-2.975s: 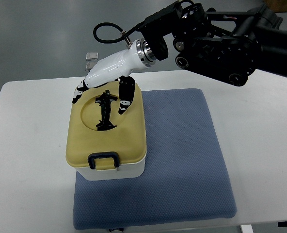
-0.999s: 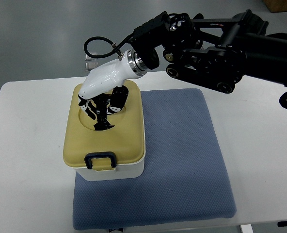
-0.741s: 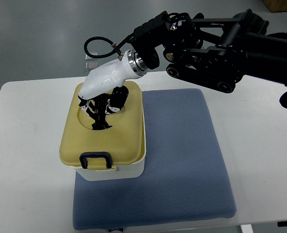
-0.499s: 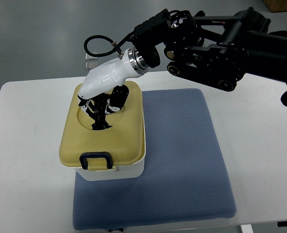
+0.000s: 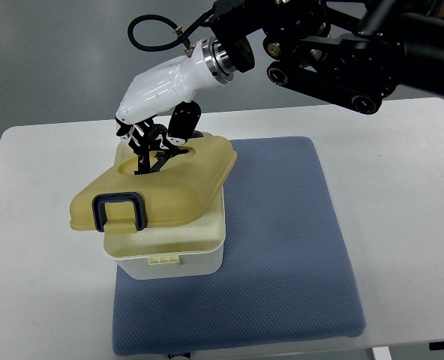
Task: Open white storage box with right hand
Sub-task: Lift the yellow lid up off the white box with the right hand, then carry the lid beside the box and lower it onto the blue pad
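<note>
A white storage box (image 5: 178, 252) stands on the left part of a blue mat (image 5: 282, 247). Its tan lid (image 5: 162, 187) is lifted at the front and tilted up, with the dark front latch (image 5: 119, 214) raised clear of the box rim. My right hand (image 5: 153, 142) reaches in from the upper right, white-shelled with black fingers. Its fingers are curled on the black handle (image 5: 153, 159) in the round recess on top of the lid. The left arm is out of sight.
The box and mat sit on a white table (image 5: 34, 225). The mat's right half (image 5: 304, 225) is bare. My black right arm (image 5: 342, 45) spans the upper right above the table's far edge. A black cable (image 5: 151, 34) loops above the hand.
The right hand closed on the lid handle and rose. The lid's front has swung up and now stands tilted open above the box.
</note>
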You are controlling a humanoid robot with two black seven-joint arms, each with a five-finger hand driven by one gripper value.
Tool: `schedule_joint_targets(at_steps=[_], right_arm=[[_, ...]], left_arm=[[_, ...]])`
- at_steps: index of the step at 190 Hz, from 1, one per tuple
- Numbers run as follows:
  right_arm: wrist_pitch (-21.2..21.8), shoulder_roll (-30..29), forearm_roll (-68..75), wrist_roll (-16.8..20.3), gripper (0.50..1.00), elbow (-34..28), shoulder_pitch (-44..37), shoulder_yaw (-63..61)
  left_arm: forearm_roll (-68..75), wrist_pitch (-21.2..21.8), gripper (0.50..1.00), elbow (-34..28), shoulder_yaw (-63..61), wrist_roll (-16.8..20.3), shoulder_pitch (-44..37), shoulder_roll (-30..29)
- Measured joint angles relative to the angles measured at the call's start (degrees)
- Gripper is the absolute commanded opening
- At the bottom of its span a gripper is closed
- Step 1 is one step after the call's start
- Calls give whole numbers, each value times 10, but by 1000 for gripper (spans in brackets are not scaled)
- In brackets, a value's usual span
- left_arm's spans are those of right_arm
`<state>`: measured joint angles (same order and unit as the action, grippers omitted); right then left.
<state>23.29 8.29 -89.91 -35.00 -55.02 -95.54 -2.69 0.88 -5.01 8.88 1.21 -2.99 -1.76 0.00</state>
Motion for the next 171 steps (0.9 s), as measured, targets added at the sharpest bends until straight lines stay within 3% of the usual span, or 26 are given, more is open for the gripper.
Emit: schedule_joint_targets(at_steps=[103, 171], right_arm=[[-19, 105, 8, 0, 500, 0, -33, -27], [-60, 205, -1, 0, 500, -2, 7, -27]], left_arm=[[0, 0, 1000, 0, 0, 0, 0, 0], [0, 0, 1000, 0, 0, 0, 0, 0]])
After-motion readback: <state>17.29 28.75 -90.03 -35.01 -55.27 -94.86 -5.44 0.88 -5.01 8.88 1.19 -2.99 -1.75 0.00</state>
